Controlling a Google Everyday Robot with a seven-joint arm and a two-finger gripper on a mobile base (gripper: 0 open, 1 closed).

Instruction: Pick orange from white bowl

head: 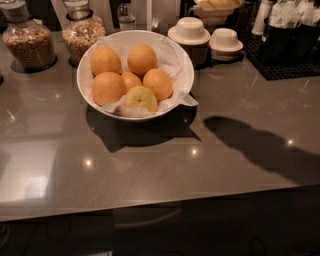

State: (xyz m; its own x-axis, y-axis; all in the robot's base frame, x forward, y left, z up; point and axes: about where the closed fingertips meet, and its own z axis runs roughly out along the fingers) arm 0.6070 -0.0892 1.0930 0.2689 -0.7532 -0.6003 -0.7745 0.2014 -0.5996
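Note:
The white bowl [176, 60] stands on the grey counter, left of centre toward the back, lined with crumpled white paper. Several oranges lie in it, the nearest at the front left [108, 88]; others sit behind it and to the right [158, 83]. A paler yellow-green fruit [141, 98] lies at the bowl's front. Only a pale sliver of my gripper [217, 4] shows at the top edge, right of and behind the bowl, well clear of the oranges. Its arm casts a dark shadow [260, 145] on the counter at right.
Two glass jars of grains [29, 42] [82, 31] stand behind the bowl at left. Two upturned small white cups on saucers [189, 30] [226, 40] sit at back right, next to a black mat with dark containers [290, 45]. The counter's front edge [160, 200] runs across the bottom.

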